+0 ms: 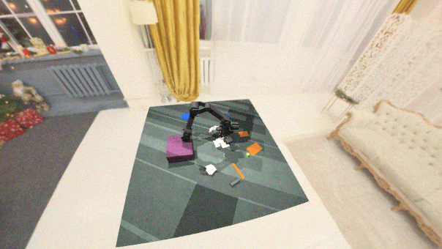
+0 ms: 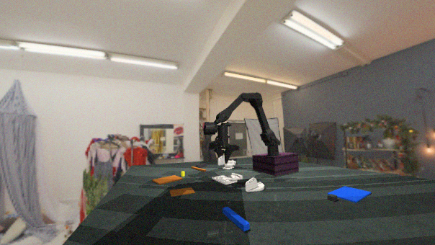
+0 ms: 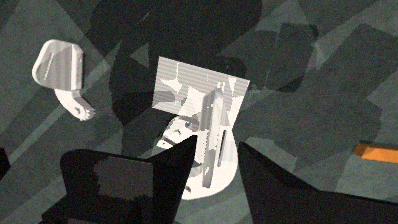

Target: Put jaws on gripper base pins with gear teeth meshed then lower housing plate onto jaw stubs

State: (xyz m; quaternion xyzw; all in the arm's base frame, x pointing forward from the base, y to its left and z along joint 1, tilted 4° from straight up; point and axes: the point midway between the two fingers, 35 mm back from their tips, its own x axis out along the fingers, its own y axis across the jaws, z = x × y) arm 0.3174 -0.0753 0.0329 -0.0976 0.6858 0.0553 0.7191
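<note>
A white jaw [image 2: 221, 160] [image 3: 230, 172] is pinched in the gripper [image 1: 225, 137] [image 2: 224, 153] [image 3: 217, 143], above the table [image 1: 157, 205] [image 2: 299, 220] [image 3: 280, 120]. The white gripper base [image 2: 223, 179] [image 3: 172, 70] lies beneath; the other jaw [image 1: 214, 129] [image 2: 254, 186] [image 3: 60, 70] rests near it. Farther out, an orange bar [image 1: 238, 171] [image 2: 198, 168] [image 3: 380, 153] lies beside a gray block [image 1: 235, 182].

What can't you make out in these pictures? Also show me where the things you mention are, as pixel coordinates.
Held white part [image 2: 221, 160] [image 3: 210, 145]: which piece it is, unclear.
Its contact with the fingertips: too small in the exterior view.
Gripper base's pins: largely covered by the held part, wrist view.
Blue bar: mostly behind the arm, top view.
</note>
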